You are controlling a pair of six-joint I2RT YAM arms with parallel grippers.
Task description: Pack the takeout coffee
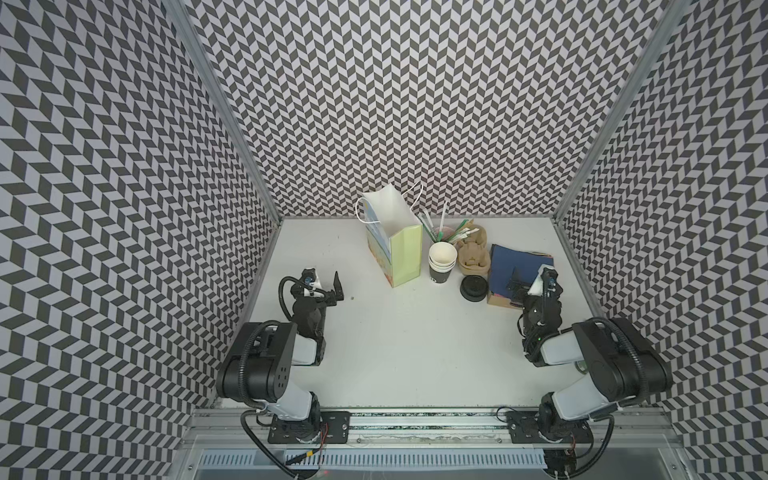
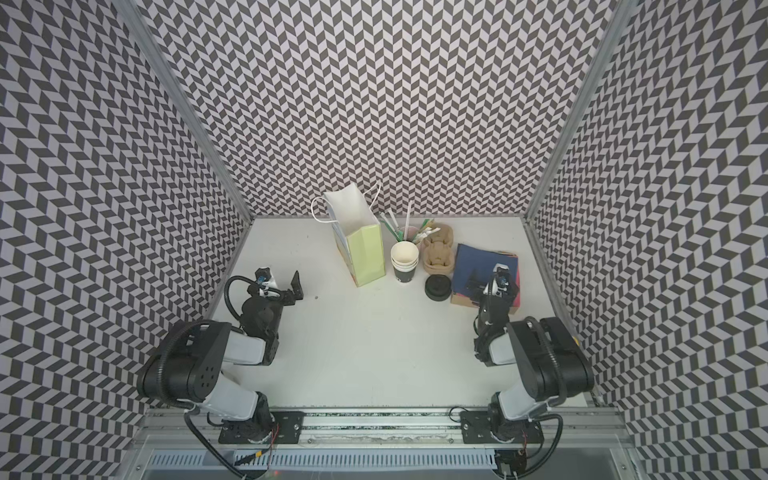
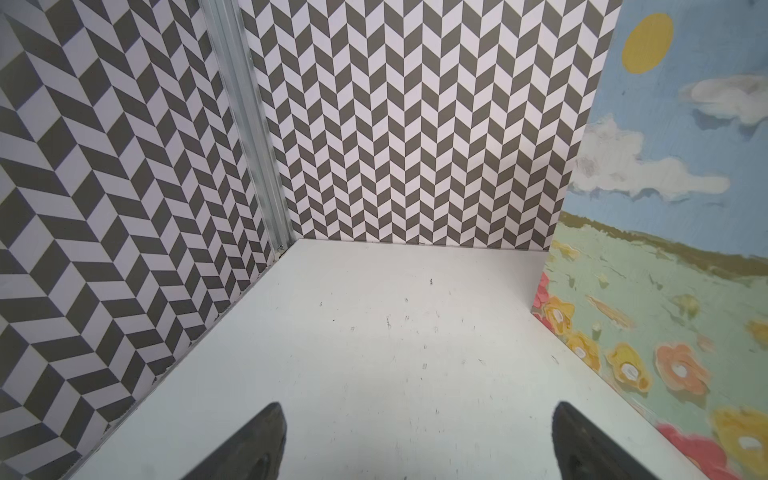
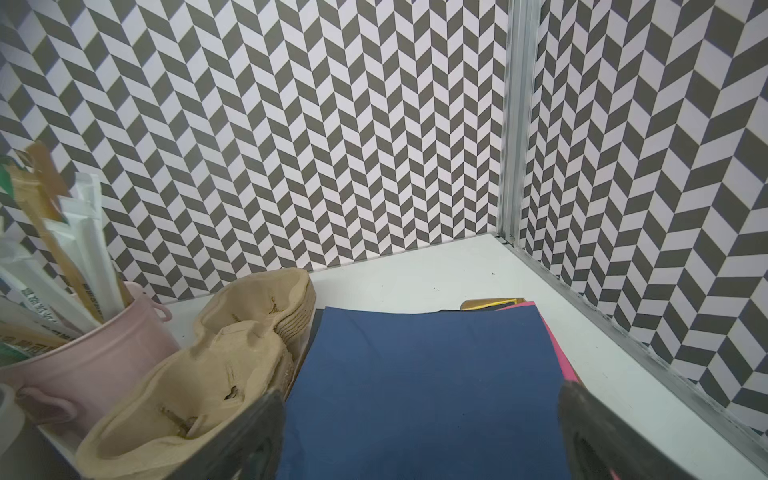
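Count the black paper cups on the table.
3 by the rims showing: black paper cups all nested in one upright stack, between the gift bag and the pulp cup carriers. More may be hidden inside it.

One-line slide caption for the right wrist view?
Right gripper, jaws open, over a navy-blue paper sheet stack; stacked tan pulp cup carriers and a pink cup of wrapped straws sit alongside.

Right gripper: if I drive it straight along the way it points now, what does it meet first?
Most likely the blue top sheet lying under the right gripper, whose jaws stand open. Depth is unclear, so it might skim over the sheet and reach the back wall instead.
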